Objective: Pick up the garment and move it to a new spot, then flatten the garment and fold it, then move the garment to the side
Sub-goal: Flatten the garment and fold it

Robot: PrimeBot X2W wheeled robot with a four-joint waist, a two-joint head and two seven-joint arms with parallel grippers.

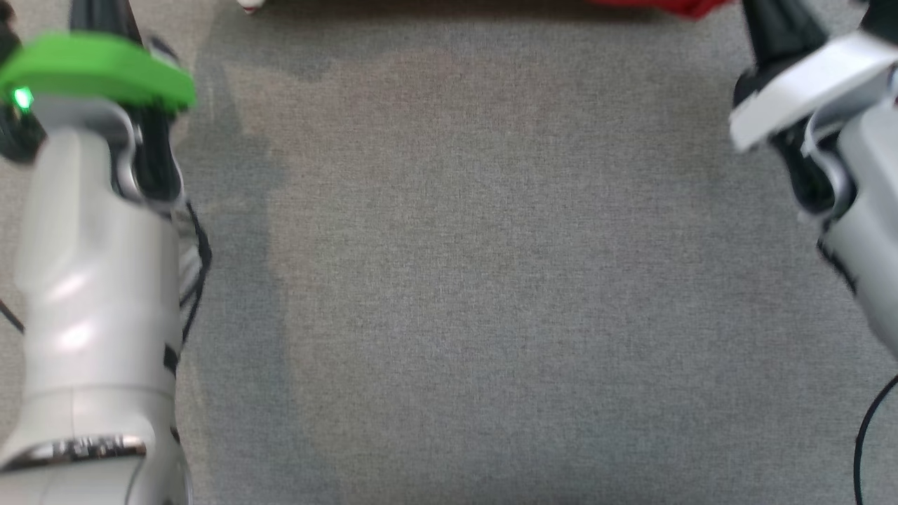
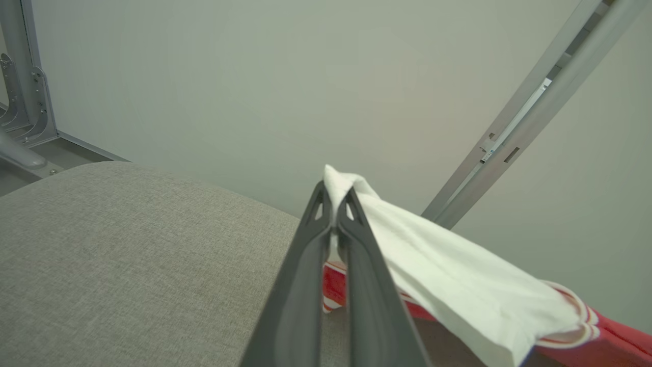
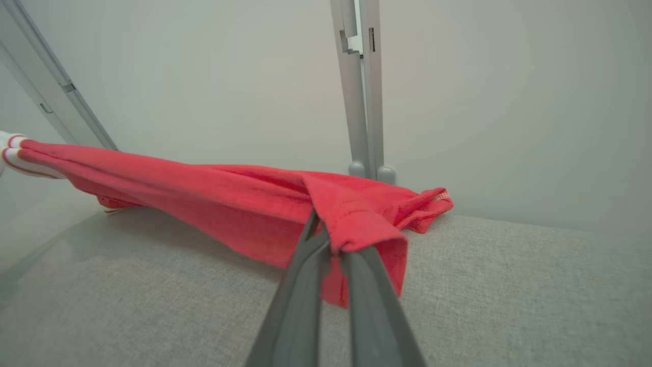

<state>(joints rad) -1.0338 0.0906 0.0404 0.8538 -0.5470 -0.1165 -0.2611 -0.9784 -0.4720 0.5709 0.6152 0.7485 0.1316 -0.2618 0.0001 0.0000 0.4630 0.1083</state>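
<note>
**Jaws.** The left gripper (image 2: 333,196) is clenched on a bunched white fold of the garment (image 2: 458,285). A nub of cloth stands out past the fingertips. The right gripper (image 3: 331,244) is clenched on a red fold of the same garment, which drapes over both fingertips and hides them.

**Garment position.** The garment spans left to right between the two grips, along the far edge of the grey surface (image 1: 449,280). In the head view a thin red strip and a speck of white show at the far edge. The near and middle areas of the surface carry nothing. The stitched hem (image 3: 438,196) on the right hangs in the air in front of a metal post (image 3: 361,102). Whether the middle span touches the surface cannot be told.

**Handling.** Judged from its sag and creases, the garment is light, thin knit cloth, fully limp. It will not hold a shape and will bunch under any slack. It is not fragile, but a pinch on few layers may slip. For flattening, corners or hem edges are the better hold, with the grips well apart so the cloth draws taut.

**Markings.** The white section carries red-and-white striping at its edge. No brand, label or writing can be read.
</note>
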